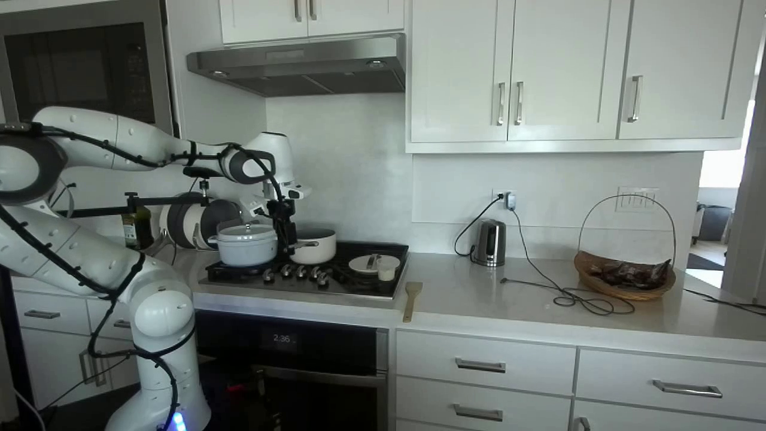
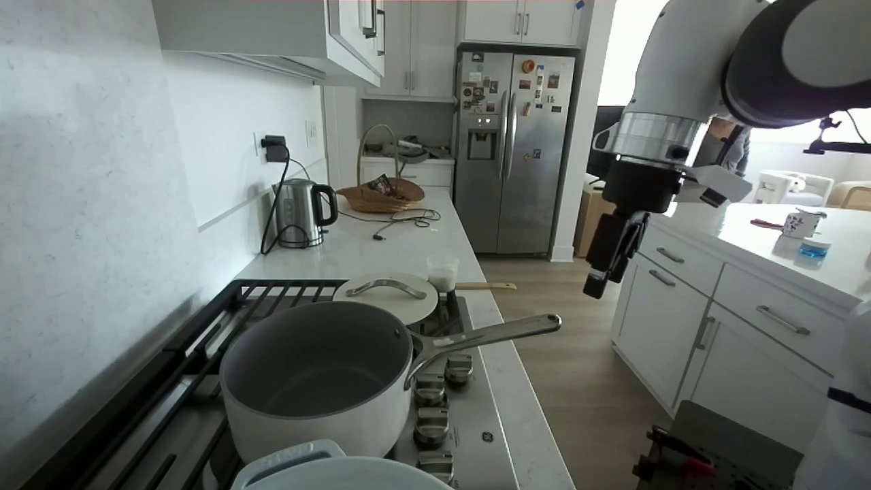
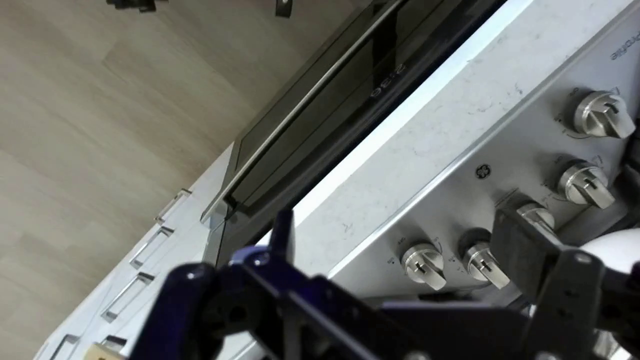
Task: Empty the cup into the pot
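Observation:
The cup [image 1: 386,273] is small and clear, with pale contents in its lower part. It stands upright at the stove's right front in an exterior view and beside the white lid in an exterior view [image 2: 442,275]. The pot [image 2: 320,427] is a white saucepan with a grey inside and a metal handle. It is uncovered on the burners, and its visible inside looks empty; it also shows in an exterior view [image 1: 316,251]. My gripper [image 3: 402,239] is open and empty. It hangs above the stove's front edge, apart from cup and pot, in an exterior view [image 2: 604,280].
A white lid [image 2: 388,299] lies on the burners between pot and cup. A light blue lidded pot [image 1: 245,246] stands left of the pot. Knobs [image 3: 424,265] line the stove front. A wooden spatula [image 1: 411,300], kettle [image 1: 491,242] and basket [image 1: 625,287] are on the counter.

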Tool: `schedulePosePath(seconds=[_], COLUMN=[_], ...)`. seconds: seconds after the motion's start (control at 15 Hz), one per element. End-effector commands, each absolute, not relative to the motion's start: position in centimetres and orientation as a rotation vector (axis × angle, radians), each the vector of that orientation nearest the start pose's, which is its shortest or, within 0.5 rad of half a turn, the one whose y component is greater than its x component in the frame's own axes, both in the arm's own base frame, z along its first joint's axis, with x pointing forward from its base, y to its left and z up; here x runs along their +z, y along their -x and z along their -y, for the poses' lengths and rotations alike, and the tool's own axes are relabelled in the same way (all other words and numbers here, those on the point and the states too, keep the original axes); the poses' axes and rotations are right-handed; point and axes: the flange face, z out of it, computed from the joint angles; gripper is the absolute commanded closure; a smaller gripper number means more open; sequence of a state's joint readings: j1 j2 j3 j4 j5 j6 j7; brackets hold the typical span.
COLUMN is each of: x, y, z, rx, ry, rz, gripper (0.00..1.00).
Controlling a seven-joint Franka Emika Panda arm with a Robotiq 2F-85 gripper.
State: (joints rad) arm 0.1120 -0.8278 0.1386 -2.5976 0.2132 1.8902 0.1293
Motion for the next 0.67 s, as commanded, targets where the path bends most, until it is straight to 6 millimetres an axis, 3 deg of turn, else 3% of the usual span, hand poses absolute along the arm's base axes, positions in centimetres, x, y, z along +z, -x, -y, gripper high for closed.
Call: schedulePosePath(seconds=[0.0, 0.4, 0.47, 0.6], x=[49.6, 47.1, 48.1, 48.3], y=[-30.2, -31.7, -33.1, -33.7], z=[-7.6, -3.3, -2.7, -1.5], rx=[-0.328, -0.585, -0.623, -0.713], ry=[2.991, 2.854, 2.836, 2.793], rz=[0.149, 0.186, 0.195, 0.234], gripper=[0.0, 0.0, 0.0, 0.0])
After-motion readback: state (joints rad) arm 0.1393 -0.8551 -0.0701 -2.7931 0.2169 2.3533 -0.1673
